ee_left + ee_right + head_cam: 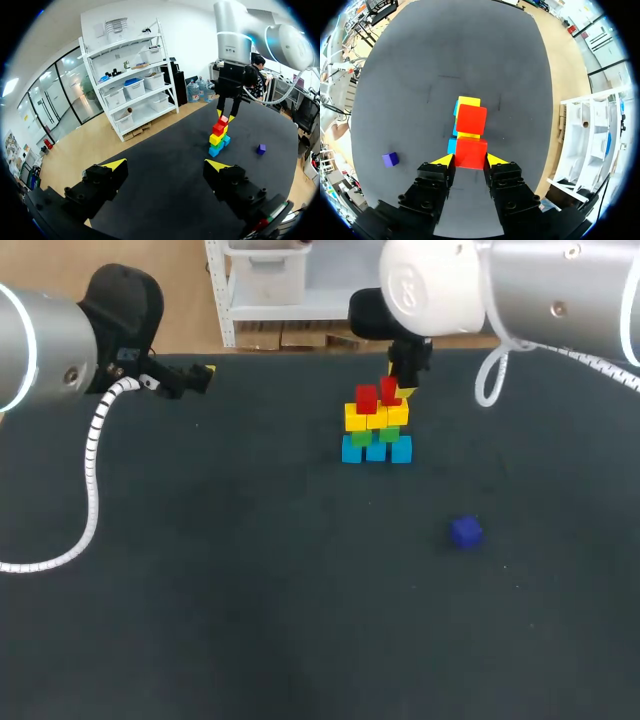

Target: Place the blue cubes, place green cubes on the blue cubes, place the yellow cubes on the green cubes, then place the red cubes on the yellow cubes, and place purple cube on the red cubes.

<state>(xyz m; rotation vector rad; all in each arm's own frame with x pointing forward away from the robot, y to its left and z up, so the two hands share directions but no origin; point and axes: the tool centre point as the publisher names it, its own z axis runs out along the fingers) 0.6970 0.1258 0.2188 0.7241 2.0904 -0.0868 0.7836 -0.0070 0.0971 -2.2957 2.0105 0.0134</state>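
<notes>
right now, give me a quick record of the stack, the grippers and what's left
layers: blue cubes, green cubes, yellow cubes, bottom to top
first red cube: on the yellow layer
second red cube: between the right gripper fingers, beside the first
left gripper: open, empty, away from the cubes
purple cube: alone on the table, not yet placed
</notes>
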